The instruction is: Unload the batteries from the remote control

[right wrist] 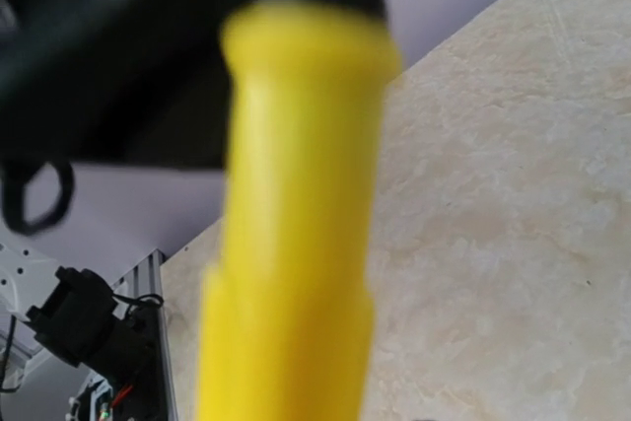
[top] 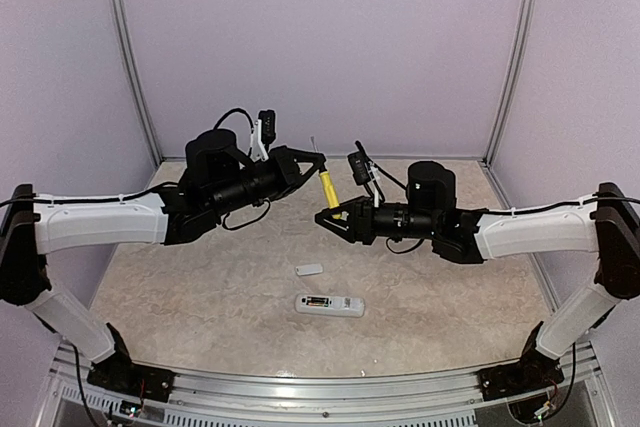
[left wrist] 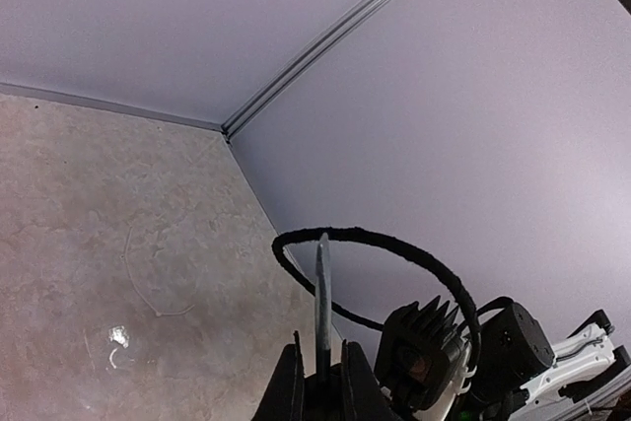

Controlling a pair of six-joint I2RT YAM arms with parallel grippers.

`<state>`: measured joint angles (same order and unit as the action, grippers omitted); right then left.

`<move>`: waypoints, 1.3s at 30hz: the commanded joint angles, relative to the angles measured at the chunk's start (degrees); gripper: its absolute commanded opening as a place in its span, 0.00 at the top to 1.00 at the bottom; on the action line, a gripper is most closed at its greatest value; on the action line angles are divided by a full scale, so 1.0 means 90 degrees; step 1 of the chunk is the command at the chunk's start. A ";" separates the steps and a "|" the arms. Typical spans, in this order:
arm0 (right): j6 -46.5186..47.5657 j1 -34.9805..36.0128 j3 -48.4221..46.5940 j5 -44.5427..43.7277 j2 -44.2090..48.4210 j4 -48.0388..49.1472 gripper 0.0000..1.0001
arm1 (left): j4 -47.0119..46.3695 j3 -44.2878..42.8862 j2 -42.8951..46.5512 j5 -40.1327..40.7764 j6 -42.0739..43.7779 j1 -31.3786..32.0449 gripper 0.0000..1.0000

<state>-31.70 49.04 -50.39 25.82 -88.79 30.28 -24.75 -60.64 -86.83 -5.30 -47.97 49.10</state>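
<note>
So nearest the arms, the remote control (top: 329, 304) lies flat on the surface (top: 200, 287) with its battery bay open. The batteries (top: 318, 301) look like they're in there, not out yet, though it's too small to be sure. The little white cover (top: 310, 269) sits just behind it. Further back and up in the air, the screwdriver (top: 329, 190) hangs between both arms. The left jaws are pinching its metal shaft (left wrist: 321, 293), and the right jaws are around the yellow handle (right wrist: 296, 224), but I can't tell if they're actually gripping. I'd guess this is a tool handoff. Next is a firm grip on the handle, then bringing the tip down to pry the cells out.
</note>
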 commanded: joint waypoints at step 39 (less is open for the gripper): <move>-0.0429 -0.0525 -0.0282 -0.0128 0.0771 0.0223 0.97 | -0.1695 0.1547 0.0702 0.1246 0.0046 0.0524 0.94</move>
<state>-34.72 47.03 -52.03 31.27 -85.43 29.95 -39.29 -49.21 -82.83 2.09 -47.18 53.89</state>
